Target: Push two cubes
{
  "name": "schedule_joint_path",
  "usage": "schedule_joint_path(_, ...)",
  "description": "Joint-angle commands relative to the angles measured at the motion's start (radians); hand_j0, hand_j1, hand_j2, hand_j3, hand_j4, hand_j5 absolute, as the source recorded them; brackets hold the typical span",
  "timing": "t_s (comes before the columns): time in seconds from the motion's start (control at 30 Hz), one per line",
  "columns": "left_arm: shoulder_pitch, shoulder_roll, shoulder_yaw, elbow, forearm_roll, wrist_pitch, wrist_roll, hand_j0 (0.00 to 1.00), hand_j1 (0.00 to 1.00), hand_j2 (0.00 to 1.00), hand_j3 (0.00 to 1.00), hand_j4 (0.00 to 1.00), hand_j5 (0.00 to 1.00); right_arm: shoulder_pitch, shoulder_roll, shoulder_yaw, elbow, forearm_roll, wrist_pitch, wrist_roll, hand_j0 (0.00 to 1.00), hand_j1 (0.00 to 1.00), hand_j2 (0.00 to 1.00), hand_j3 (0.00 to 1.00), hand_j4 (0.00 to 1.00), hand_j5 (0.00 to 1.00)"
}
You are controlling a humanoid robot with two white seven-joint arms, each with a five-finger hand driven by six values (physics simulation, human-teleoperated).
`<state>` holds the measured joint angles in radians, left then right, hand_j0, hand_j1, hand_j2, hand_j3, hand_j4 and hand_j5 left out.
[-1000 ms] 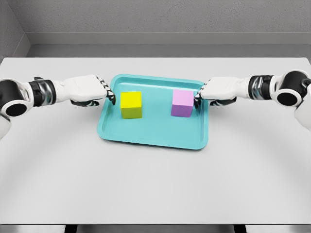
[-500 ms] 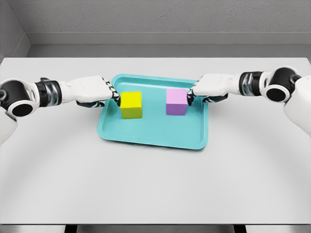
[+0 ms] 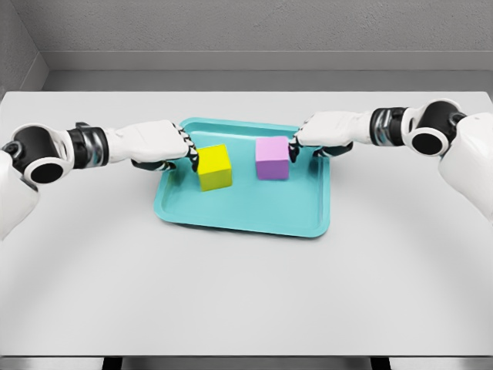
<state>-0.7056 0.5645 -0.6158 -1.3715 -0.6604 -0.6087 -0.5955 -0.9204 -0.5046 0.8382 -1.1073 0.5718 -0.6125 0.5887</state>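
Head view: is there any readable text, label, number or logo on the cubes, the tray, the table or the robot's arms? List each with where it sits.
None: no text shows anywhere in this view.
yellow cube: plain faces.
pink cube: plain faces.
teal tray: unmarked.
table: bare grey, unmarked.
left hand and right hand: only small black-and-white patterning at the fingers, not lettering.

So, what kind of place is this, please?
Probably a simulated tabletop test scene, not a real room: a plain grey table against bare grey walls, holding only a teal tray with a yellow cube and a purple cube, all flatly rendered.
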Motion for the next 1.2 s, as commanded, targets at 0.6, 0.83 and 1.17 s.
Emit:
schedule_joint_path(0.6, -0.009, -0.037, -0.001, 0.003, -0.013, -0.002, -0.01, 0.63, 0.63, 0.63, 0.63, 0.63, 0.63, -0.032, 0.078, 0.01, 0.087, 0.031, 0.002, -0.001, 0.6, 0.6, 0.6, 0.6, 0.6, 0.6)
schedule_joint_path(0.83, -0.011, -0.046, -0.001, 0.006, -0.016, -0.002, -0.01, 0.63, 0.63, 0.63, 0.63, 0.63, 0.63, -0.043, 0.107, 0.022, 0.081, 0.031, 0.002, -0.001, 0.6, 0.6, 0.6, 0.6, 0.6, 0.6)
schedule_joint_path(1.17, -0.02, -0.038, 0.005, 0.06, -0.015, -0.002, -0.01, 0.65, 0.65, 0.65, 0.65, 0.65, 0.65, -0.051, 0.107, 0.021, 0.086, 0.033, 0.002, -0.001, 0.6, 0.6, 0.6, 0.6, 0.6, 0.6)
